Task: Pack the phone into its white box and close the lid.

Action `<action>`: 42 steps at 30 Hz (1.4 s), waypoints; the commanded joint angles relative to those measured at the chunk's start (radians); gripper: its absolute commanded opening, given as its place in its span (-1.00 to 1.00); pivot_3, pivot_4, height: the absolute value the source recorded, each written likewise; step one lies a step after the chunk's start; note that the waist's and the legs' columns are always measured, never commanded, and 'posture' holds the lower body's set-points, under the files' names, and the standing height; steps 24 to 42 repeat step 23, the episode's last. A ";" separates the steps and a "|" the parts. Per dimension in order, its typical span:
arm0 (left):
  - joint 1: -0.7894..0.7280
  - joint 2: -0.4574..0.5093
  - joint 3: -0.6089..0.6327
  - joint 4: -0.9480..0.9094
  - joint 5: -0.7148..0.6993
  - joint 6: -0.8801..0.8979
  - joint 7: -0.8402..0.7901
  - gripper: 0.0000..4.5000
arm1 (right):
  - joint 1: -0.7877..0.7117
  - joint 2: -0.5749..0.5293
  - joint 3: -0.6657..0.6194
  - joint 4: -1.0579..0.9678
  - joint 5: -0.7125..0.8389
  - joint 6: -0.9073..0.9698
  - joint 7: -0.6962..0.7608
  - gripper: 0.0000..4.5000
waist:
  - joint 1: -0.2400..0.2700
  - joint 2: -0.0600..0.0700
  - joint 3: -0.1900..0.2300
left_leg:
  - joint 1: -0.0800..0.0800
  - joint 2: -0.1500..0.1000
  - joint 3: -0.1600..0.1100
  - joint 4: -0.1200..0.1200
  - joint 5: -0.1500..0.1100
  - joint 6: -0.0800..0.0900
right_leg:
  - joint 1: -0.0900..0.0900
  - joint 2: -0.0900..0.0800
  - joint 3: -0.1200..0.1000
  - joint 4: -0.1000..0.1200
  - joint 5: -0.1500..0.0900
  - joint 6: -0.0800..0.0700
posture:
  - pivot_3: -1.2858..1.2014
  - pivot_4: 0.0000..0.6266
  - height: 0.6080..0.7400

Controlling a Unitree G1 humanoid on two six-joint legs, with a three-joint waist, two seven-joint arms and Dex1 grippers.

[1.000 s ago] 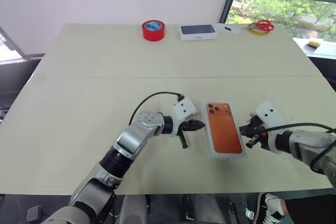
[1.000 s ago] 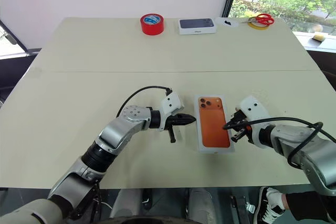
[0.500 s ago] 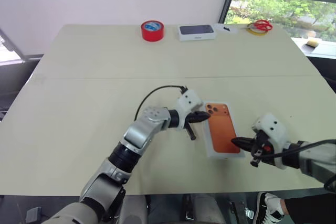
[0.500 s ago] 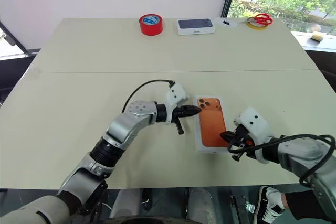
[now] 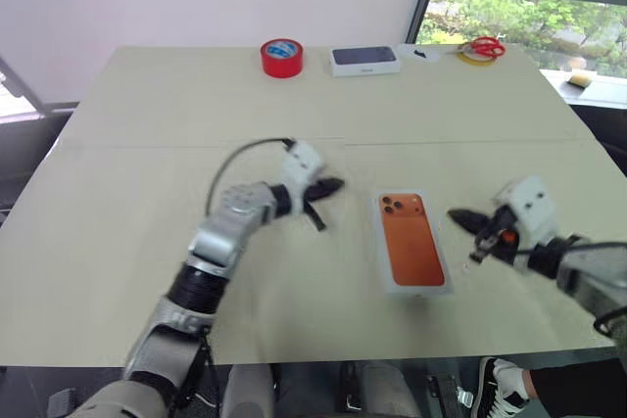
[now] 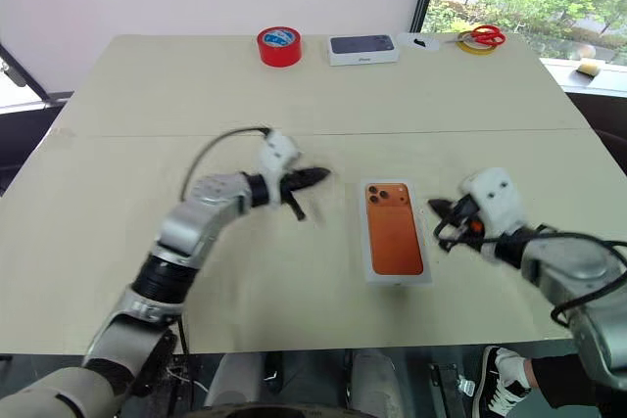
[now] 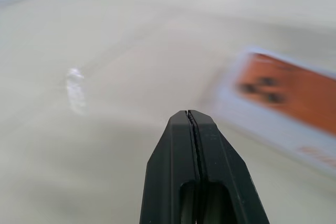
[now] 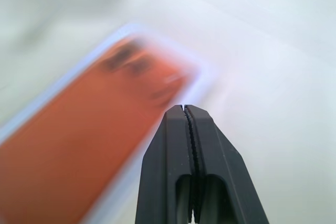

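- I see the closed white box [image 5: 383,276], with an orange phone pictured on its lid, near the front of the tabletop [image 5: 147,124], between my two arms.
- My left end effector [image 5: 331,185] is clenched on nothing, off to the box's left and apart from it.
- My right end effector [image 5: 457,214] is also clenched and empty, just beside the box's right rim.
- There is bare tabletop all around the box; a red tape roll [image 5: 282,56], a dark-topped white box [image 5: 365,60] and scissors [image 5: 485,48] line the far edge.
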 commanded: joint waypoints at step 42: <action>0.314 0.244 0.377 -0.119 -0.151 0.018 0.073 -1.00 | -0.168 0.071 0.073 0.136 -0.008 -0.065 0.056 -0.98 | -0.001 0.000 0.000 | 0.000 0.000 0.001 -0.001 0.000 0.000 | 0.000 -0.001 0.000 0.000 0.000 0.000 | 0.03 -0.52 0.85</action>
